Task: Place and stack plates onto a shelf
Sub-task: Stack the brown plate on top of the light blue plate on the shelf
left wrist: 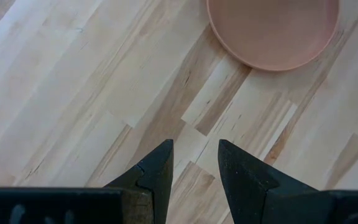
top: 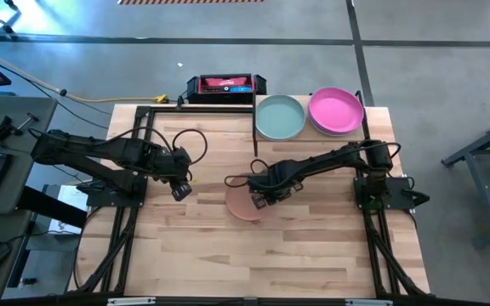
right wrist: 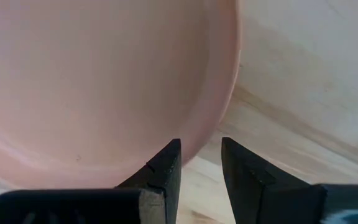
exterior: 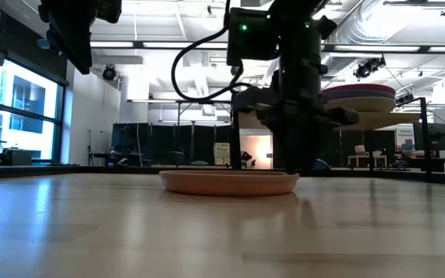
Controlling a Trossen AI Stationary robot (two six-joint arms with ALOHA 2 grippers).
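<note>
Table (top: 194, 246): light-wood top carrying everything; both arms reach in over it.
Shelf (top: 306, 109): at the far edge, well beyond the right arm's fingers; a mint plate (top: 279, 116) and a pink plate (top: 336, 110) sit side by side on it, the pink one seemingly on top of others.
Peach plate (top: 243, 206): flat on the table, directly under the right fingers; well to the right of the left fingers, apart from them.
Right gripper (right wrist: 201, 163): fingers narrowly parted, straddling the plate's near rim, one tip over the inside and one outside; nothing is clamped yet.
Left gripper (left wrist: 196, 163): hovering over bare table, fingers a little apart, empty.
Handling: I judge the plate stiff, light and matte, so not very slippery; its low rim is the only hold. Pinched at one edge it will hang and tilt, so the bite should be deep.
Hard to make out: whether the fingertips touch the rim; the low view hides them behind the arm. How many plates lie under the pink one is unclear.
</note>
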